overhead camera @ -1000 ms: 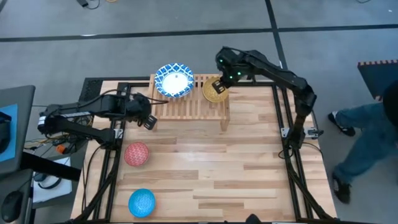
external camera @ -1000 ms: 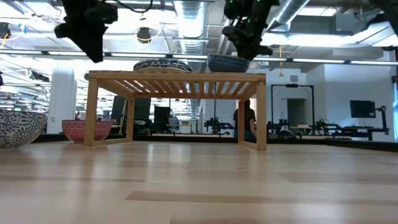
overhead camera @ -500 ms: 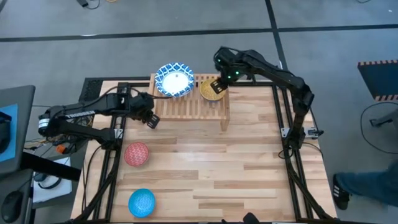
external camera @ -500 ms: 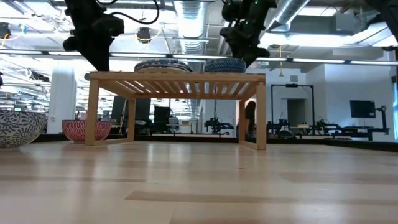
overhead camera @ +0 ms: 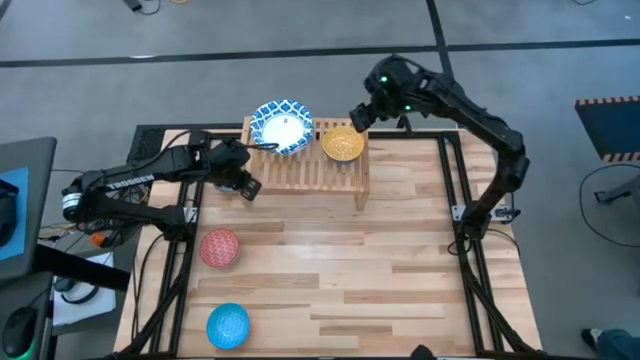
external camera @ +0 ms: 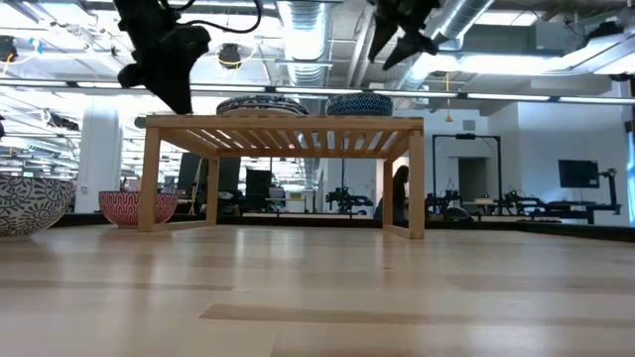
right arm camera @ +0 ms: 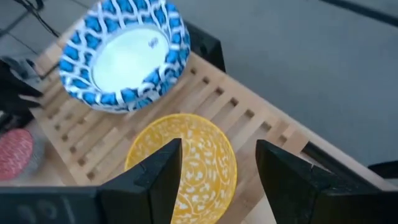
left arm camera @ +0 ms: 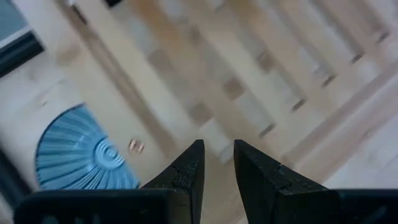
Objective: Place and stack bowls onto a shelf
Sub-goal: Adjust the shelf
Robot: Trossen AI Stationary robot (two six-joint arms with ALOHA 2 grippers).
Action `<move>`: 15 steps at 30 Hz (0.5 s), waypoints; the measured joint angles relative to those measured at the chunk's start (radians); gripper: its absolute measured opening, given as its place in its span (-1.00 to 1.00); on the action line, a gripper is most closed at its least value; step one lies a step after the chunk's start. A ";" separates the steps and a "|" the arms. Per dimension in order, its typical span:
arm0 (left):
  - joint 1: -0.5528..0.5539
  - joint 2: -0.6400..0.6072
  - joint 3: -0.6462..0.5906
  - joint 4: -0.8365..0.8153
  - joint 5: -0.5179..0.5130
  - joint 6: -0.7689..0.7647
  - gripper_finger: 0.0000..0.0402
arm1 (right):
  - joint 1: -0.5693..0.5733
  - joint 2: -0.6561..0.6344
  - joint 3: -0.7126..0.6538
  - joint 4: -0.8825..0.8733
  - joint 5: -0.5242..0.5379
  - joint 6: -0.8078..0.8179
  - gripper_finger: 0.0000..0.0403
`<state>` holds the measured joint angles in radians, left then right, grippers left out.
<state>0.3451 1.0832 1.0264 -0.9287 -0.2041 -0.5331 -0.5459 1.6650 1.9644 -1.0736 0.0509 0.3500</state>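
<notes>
The shelf stands at the table's far side. On its slatted top rest two bowls: an upside-down white bowl with a blue-patterned rim and, to its right, a yellow bowl on its base. My right gripper hangs open above the yellow bowl's far edge, clear of it. My left gripper hovers by the shelf's left end, a narrow gap between its fingers and nothing in it.
A red bowl sits on the tabletop near the left edge, and a bright blue bowl sits at the near left corner. Bare planks cover the middle and right of the table.
My right gripper has set the yellow bowl down on the shelf's right part, opened and let it go. It has then risen. The bowl stays where it was put. My left gripper has drifted a little right, toward the shelf.
</notes>
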 joint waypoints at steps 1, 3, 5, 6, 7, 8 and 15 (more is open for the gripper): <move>0.003 0.000 0.000 0.022 0.009 0.003 -0.65 | -0.001 -0.008 0.000 0.005 0.001 0.000 0.15; 0.006 0.000 0.000 0.069 0.028 0.006 -0.65 | -0.004 -0.020 0.000 0.008 0.002 0.000 0.15; 0.006 -0.001 0.018 0.049 0.035 -0.002 -0.65 | -0.011 -0.028 0.000 -0.001 0.002 0.000 0.15; 0.005 -0.002 0.034 0.019 0.028 -0.008 -0.65 | -0.014 -0.030 0.000 -0.005 0.002 0.000 0.15; 0.005 -0.006 0.052 -0.022 0.010 -0.016 -0.65 | -0.013 -0.031 0.000 -0.006 0.002 0.000 0.15; 0.005 -0.011 0.070 -0.068 -0.016 -0.027 -0.65 | -0.014 -0.031 0.000 -0.009 0.002 0.000 0.15; 0.012 -0.046 0.097 -0.249 -0.176 -0.061 -0.65 | -0.009 -0.024 -0.006 -0.039 0.003 -0.013 0.15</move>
<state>0.3575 1.0370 1.1232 -1.1777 -0.3798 -0.5941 -0.5545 1.6409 1.9587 -1.1126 0.0540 0.3374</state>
